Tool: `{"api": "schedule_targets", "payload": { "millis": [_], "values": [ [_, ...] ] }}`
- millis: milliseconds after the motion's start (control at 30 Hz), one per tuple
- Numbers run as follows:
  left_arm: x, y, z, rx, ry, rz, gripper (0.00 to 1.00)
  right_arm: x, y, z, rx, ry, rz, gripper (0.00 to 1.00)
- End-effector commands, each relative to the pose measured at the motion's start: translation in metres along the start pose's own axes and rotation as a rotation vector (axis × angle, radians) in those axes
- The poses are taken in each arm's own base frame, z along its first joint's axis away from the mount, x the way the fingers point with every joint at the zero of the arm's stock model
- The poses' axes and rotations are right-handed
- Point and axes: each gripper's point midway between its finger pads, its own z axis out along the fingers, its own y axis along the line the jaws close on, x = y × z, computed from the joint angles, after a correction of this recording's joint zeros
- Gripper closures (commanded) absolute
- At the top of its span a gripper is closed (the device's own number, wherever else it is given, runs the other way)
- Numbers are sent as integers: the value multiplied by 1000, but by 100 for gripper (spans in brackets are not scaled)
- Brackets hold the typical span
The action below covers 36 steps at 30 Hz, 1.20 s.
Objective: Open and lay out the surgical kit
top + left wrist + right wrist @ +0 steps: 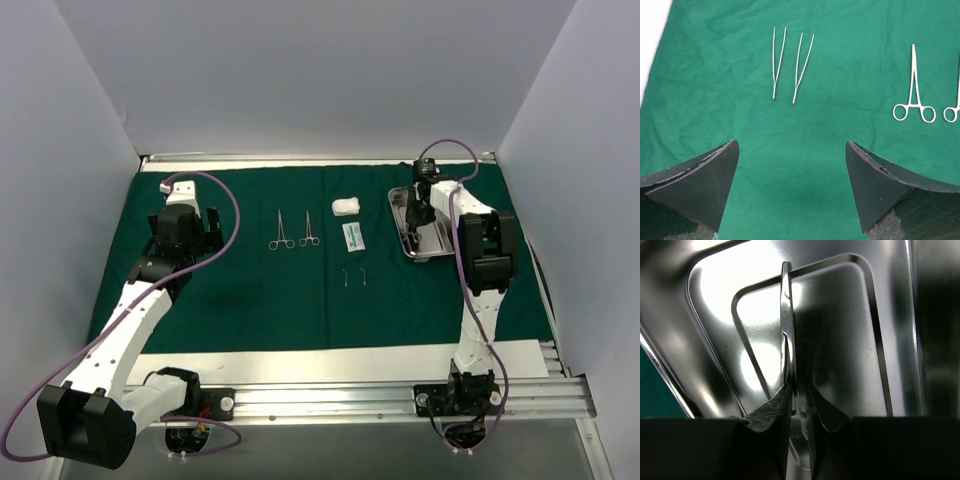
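Pinching steel instrument (786, 315) over tray (850, 340): right gripper (799, 395); left gripper (792, 150) wide; packet (353, 236) print unreadable.

Drape (250, 310): dark green cloth; spread flat; carries everything below
Tray (393, 215): shiny steel, rectangular; on the drape's right part
Ring-handled clamps (281, 230): two, silver; side by side left of centre; apart; rings toward the arms
Tweezers (346, 277): two, thin; side by side; left of the clamps
Gauze wad (346, 205): white; left of the tray's far end
Packet (353, 236): white-green; just nearer than the gauze
Slim steel instrument (786, 315): inside the tray; pinched by the right gripper (799, 390)
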Motion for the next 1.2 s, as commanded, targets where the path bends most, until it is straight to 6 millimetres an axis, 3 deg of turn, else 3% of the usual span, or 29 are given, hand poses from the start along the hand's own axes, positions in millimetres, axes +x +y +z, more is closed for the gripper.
{"api": "schedule_targets", "payload": {
  "millis": [0, 333, 533, 667, 833, 933, 1167],
  "values": [
    [-7, -4, -1, 20, -24, -2, 3, 28, -6, 8, 40, 115, -30, 86],
    [-7, -5, -1, 23, -25, -2, 3, 69, -11, 19, 63, 279, -85, 88],
    [-7, -4, -1, 19, -26, -1, 3, 86, -2, 30, 3, 350, -101, 100],
    [-7, -4, -1, 20, -24, -2, 3, 59, -1, 25, -27, 274, -90, 100],
    [-7, -5, 0, 23, -24, -1, 3, -6, 3, -13, -44, 53, -77, 100],
    [-8, -5, -1, 24, -27, -1, 3, -31, 8, -34, -78, -44, -61, 100],
    [-8, -5, -2, 26, -29, -2, 3, -51, 9, -56, -123, -136, -24, 100]
  ]
}}
